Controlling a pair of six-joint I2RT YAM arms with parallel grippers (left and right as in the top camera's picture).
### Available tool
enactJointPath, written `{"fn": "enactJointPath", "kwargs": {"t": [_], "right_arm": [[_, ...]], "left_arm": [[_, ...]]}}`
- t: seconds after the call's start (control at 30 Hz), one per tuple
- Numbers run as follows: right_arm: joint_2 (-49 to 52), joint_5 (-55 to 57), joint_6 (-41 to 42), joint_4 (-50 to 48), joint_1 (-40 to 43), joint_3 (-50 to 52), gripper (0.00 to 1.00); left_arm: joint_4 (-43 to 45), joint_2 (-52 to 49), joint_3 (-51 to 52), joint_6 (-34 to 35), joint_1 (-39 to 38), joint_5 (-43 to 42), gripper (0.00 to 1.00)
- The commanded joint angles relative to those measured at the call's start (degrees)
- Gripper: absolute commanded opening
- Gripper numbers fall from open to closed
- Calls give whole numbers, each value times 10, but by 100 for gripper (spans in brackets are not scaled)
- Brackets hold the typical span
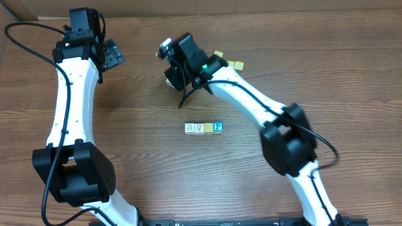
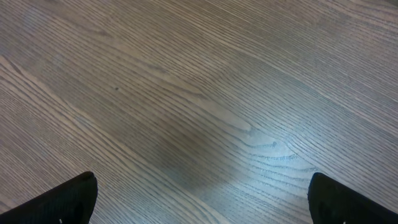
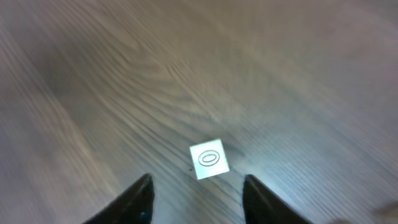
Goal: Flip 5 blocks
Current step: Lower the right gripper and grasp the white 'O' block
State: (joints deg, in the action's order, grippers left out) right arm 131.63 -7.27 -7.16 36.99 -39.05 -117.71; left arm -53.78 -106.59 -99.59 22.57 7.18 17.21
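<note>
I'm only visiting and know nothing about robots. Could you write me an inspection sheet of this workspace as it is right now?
Surface: wood-grain table, bare in the left wrist view.
Job's things: row of four blocks, with the blue P block at its right end; white oval block lying apart, just ahead of the right gripper.
Clutter: small yellowish blocks beyond the row.
Grippers: left gripper jaws wide, holding nothing; right gripper jaws apart, holding nothing.
Cables: black cables follow the arms.
Surroundings: nothing seen.
</note>
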Motion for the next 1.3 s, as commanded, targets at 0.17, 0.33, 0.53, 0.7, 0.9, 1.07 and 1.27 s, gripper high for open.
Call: {"fn": "enactJointPath", "kwargs": {"t": [0.17,0.33,0.53,0.7,0.9,1.07,1.27], "right_arm": [[-63,-5,19,22,2,4,66],[-9,-5,18,-16,2,20,75],[62,-5,18,-63,3,20,78],[95,-5,18,-100,2,20,79],[118,-5,18,-112,2,20,73],[134,-5,18,-128,2,20,71],[135,-5,18,-155,2,20,54]], "left_arm": [[0,9,-10,12,2,8,100],[0,9,-10,12,2,8,100],[0,9,-10,12,2,8,100],[0,9,-10,13,2,8,100],[1,9,-10,13,2,8,100],[1,9,-10,12,2,8,100],[0,9,-10,13,2,8,100]]}}
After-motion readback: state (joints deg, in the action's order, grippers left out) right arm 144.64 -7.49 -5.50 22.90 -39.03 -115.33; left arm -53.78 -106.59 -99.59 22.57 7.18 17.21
